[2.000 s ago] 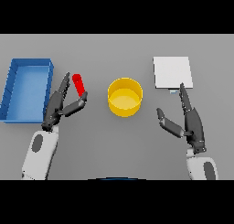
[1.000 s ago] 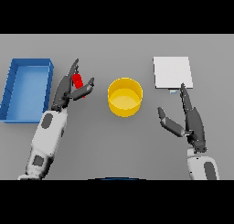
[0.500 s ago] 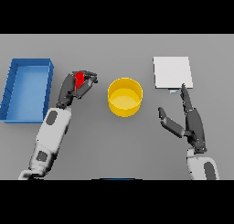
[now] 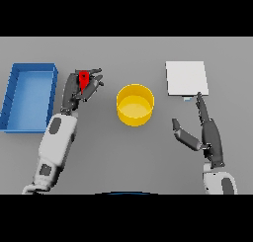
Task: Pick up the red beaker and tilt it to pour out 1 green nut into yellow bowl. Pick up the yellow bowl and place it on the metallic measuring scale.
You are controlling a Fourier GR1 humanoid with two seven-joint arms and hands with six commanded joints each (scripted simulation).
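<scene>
My left hand [image 4: 79,92] has its fingers [image 4: 95,83] curled round the beaker [image 4: 83,79], which sits left of the bowl [image 4: 135,104] and just right of the blue tray [image 4: 28,97]. I judge the grasp made but the pour not begun, since the beaker is well apart from the bowl's rim. To do this well I should keep the grip firm, carry the beaker right until its mouth is over the bowl's middle, then tip slowly so only one nut drops. I cannot see the nut. My right hand [image 4: 207,135] rests open, right of the bowl, just below the scale [image 4: 186,78] on the desk [image 4: 148,157].
</scene>
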